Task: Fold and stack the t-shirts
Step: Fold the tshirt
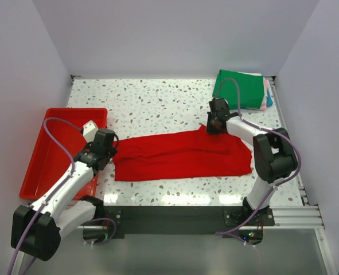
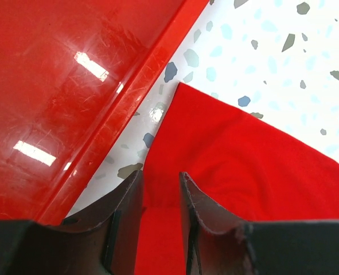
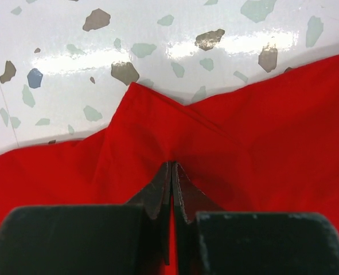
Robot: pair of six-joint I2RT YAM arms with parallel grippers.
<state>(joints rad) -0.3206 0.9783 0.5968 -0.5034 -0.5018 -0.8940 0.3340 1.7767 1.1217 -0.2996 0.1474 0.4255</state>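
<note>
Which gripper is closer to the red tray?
Left. The left gripper is at the end of the red shirt, right beside the tray; the right gripper pinches the shirt's far edge, across the table.

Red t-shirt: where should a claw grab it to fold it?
Probably by its thin edges, since the red t-shirt lies flat with nothing to pinch mid-cloth. The left claw, open, suits the left end corner, coming from the tray side. The right claw is shut on the peak of the far edge.
</note>
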